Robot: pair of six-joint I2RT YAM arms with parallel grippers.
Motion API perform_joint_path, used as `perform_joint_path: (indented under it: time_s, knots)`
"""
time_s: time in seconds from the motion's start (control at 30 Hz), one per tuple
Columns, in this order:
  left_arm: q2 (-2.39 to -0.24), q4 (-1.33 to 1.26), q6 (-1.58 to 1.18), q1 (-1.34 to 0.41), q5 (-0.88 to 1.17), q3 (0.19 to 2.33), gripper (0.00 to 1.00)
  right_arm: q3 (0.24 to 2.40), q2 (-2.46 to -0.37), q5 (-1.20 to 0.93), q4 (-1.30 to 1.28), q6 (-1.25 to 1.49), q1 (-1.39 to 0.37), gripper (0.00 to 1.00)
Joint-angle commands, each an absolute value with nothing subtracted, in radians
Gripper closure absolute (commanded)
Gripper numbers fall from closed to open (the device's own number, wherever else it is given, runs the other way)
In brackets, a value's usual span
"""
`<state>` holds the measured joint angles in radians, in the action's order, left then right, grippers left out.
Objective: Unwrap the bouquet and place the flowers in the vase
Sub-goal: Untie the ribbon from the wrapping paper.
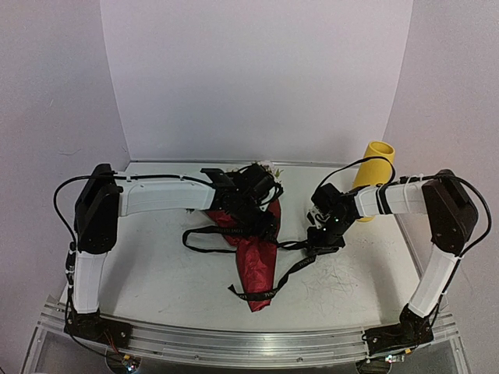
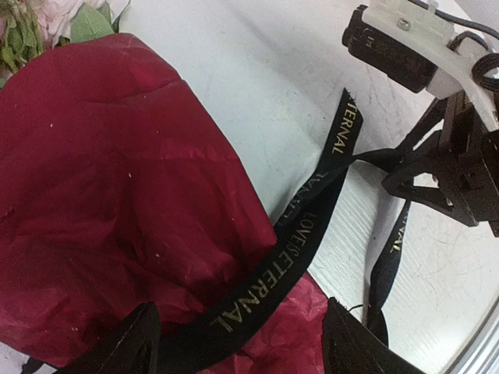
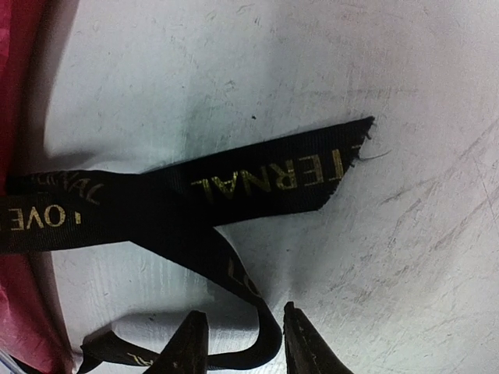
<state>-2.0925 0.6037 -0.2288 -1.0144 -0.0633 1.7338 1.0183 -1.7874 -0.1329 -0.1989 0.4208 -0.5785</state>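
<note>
Evidently unwrapping was in hand: L gripper (image 2: 238,331) hung spread wide astride the black ribbon (image 2: 312,210) atop the bouquet (image 1: 257,257); R gripper (image 3: 240,343) stood narrow, ribbon loop between its tips, unclamped; vase (image 1: 376,175) sat far right. Next prob. needed a pinch & pull.

We see a white table (image 1: 156,269), its top scuffed and scratched with fine grey marks, under soft, even light. Behind it stands a plain white backdrop panel (image 1: 249,78), flanked by pale, faintly lilac walls (image 1: 47,93). An aluminium rail (image 1: 249,341) runs along the table's near edge. What lies below the rail is perhaps a floor, too dim to tell.
</note>
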Motion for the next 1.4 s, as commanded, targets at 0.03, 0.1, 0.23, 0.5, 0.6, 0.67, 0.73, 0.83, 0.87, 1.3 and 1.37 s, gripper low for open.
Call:
perform_joint_path:
  time_s: [0.03, 0.1, 0.23, 0.5, 0.6, 0.67, 0.73, 0.83, 0.87, 1.3, 1.37]
  knots:
    - [-2.161, 0.660, -0.055, -1.019, -0.075, 1.854, 0.24, 1.028, -1.779, -0.143, -0.236, 0.421, -0.581, 0.69]
    - [-2.196, 0.704, -0.013, -1.026, -0.071, 1.895, 0.24, 1.032, -1.781, -0.141, -0.236, 0.419, -0.581, 0.70]
    - [-2.230, 0.765, 0.091, -1.038, -0.058, 1.935, 0.24, 1.048, -1.792, -0.138, -0.236, 0.413, -0.581, 0.71]
    - [-2.242, 0.773, 0.105, -1.060, -0.196, 1.922, 0.26, 1.070, -1.812, -0.146, -0.236, 0.402, -0.581, 0.85]
    - [-2.258, 0.777, 0.107, -1.074, -0.285, 1.922, 0.29, 1.080, -1.815, -0.145, -0.236, 0.401, -0.581, 0.93]
    - [-2.266, 0.779, 0.102, -1.081, -0.350, 1.925, 0.34, 1.085, -1.815, -0.145, -0.236, 0.401, -0.581, 0.94]
    - [-2.267, 0.781, 0.100, -1.083, -0.382, 1.927, 0.39, 1.088, -1.816, -0.144, -0.236, 0.401, -0.581, 0.94]
    - [-2.265, 0.784, 0.101, -1.085, -0.394, 1.925, 0.42, 1.091, -1.816, -0.141, -0.236, 0.401, -0.581, 0.95]
    - [-2.264, 0.786, 0.097, -1.085, -0.403, 1.923, 0.46, 1.093, -1.814, -0.139, -0.236, 0.399, -0.581, 0.96]
    - [-2.195, 0.805, -0.002, -1.087, -0.525, 1.998, 1.00, 1.088, -1.783, -0.104, -0.238, 0.427, -0.581, 0.97]
    - [-2.166, 0.806, -0.034, -1.086, -0.534, 2.005, 1.00, 1.090, -1.782, -0.097, -0.238, 0.427, -0.581, 0.97]
